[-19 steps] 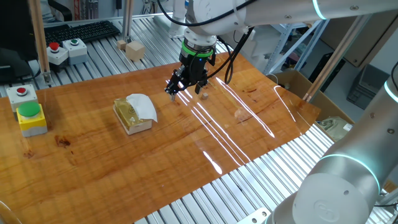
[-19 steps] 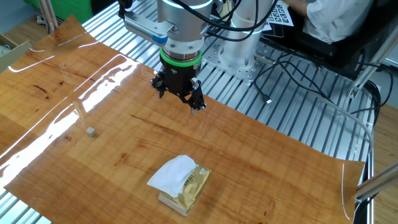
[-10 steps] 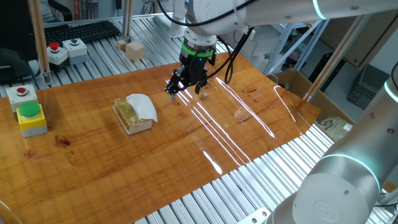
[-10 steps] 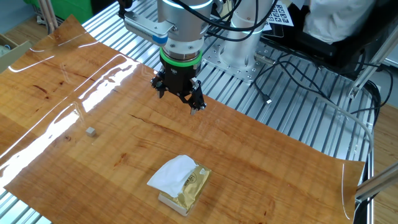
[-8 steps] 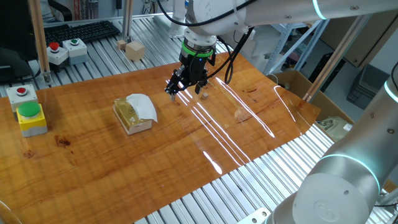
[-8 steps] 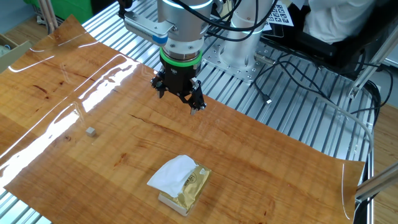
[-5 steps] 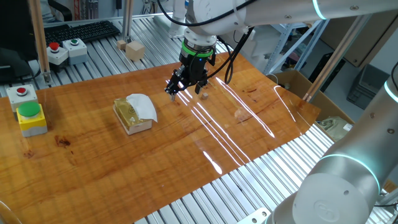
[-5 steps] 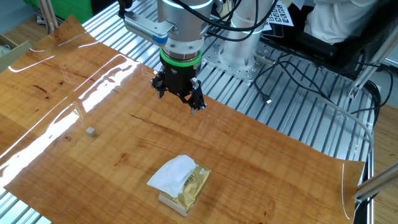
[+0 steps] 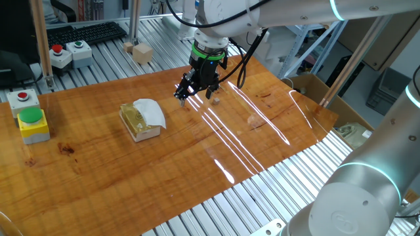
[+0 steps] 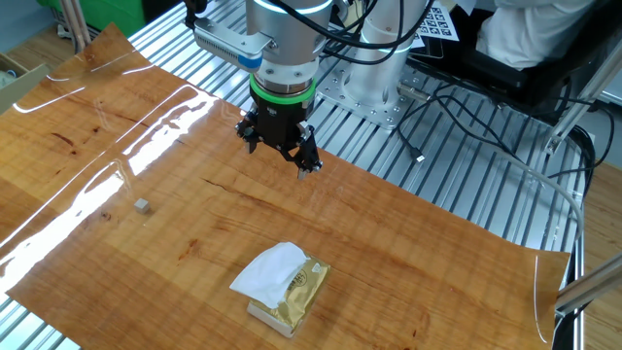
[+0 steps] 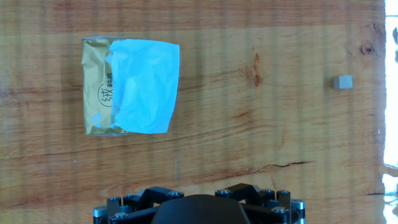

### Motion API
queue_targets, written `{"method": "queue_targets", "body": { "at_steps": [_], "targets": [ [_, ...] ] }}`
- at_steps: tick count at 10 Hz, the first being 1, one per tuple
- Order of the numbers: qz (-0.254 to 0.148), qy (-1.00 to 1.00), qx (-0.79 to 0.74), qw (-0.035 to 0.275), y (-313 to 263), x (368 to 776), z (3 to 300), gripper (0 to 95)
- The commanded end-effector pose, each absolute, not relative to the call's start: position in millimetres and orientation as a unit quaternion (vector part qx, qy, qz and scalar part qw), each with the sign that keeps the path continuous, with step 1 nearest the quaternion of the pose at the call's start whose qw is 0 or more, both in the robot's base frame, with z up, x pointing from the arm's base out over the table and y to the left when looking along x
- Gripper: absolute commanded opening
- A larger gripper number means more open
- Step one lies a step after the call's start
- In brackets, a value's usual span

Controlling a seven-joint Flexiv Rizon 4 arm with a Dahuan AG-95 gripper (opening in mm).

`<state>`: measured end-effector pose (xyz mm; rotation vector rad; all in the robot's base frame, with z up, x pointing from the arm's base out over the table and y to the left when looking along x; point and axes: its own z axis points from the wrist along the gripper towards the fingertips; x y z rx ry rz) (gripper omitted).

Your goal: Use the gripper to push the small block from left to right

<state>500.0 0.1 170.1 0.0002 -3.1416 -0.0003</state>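
Observation:
The small block is a tiny pale grey cube lying alone on the wooden tabletop. It shows faintly among glare streaks in one fixed view and at the right edge of the hand view. My gripper, black with a green ring above, hovers over the table's far side, well apart from the block. It also shows in both fixed views. Its fingers are spread apart and hold nothing. In the hand view the gripper's black body and spread fingers show at the bottom; the fingertips are out of view.
A yellowish pack draped with white cloth lies on the table, also in the hand view. Button boxes and larger wooden cubes stand beyond the table's edge. Cables lie on the metal rails.

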Motion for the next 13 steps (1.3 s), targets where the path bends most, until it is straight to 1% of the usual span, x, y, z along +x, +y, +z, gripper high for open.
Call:
{"method": "queue_targets", "body": {
  "at_steps": [1, 2, 13],
  "targets": [
    [0.000, -1.000, 0.000, 0.000, 0.0, 500.0, 170.0, 95.0],
    [-0.007, -1.000, 0.006, -0.027, 0.1, 499.9, 169.6, 0.0],
    [-0.008, -1.000, 0.006, -0.028, 1.8, 497.7, 164.5, 0.0]
  ]
}}
